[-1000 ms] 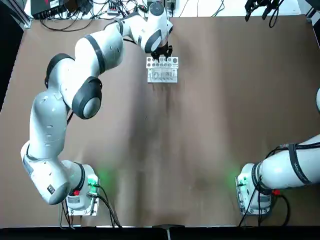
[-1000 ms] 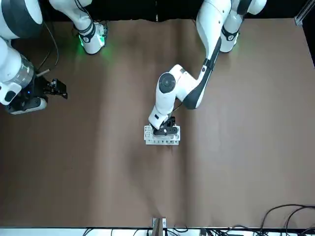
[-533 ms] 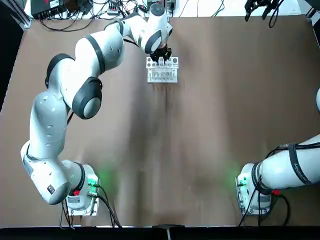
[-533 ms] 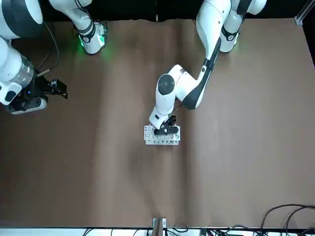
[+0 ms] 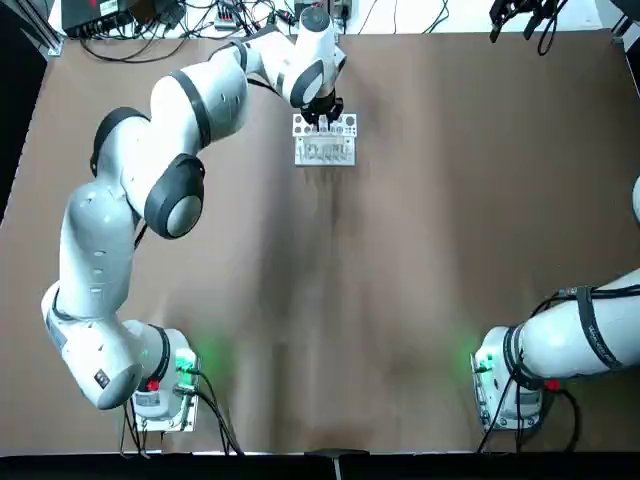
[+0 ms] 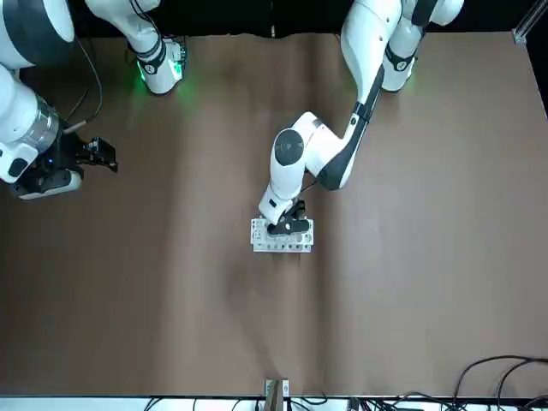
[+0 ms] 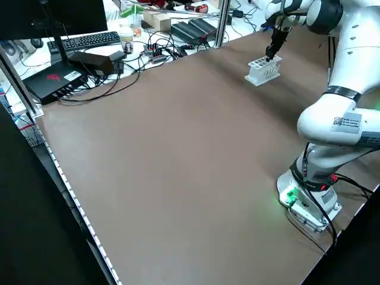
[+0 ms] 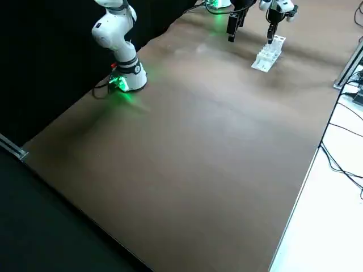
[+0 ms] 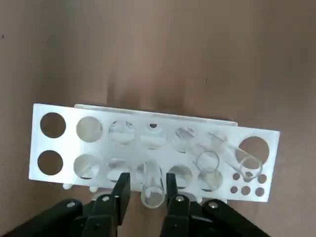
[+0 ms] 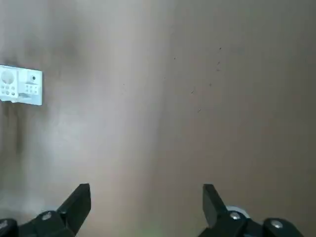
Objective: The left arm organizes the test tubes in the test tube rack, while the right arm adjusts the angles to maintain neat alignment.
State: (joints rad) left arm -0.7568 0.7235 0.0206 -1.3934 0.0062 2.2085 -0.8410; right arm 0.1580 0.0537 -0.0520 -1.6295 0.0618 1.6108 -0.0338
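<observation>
The left tool is over the test tube rack, at the upper middle of the top view. Its fingers are spread, with one test tube standing between them and a visible gap on at least one side. If they close off-centre, one finger could strike the tube first and tip or crack it; clear glass or plastic is easy to misjudge. Two more tubes, at the right of the left wrist view, lean at differing angles, so a sideways move could knock them. The rack sits on the worktop with nothing seen bracing it, and a tube lifted askew might bind in its hole and drag it. The right tool, fingers wide apart, waits at the upper left of the front view, too far off to steady anything.
</observation>
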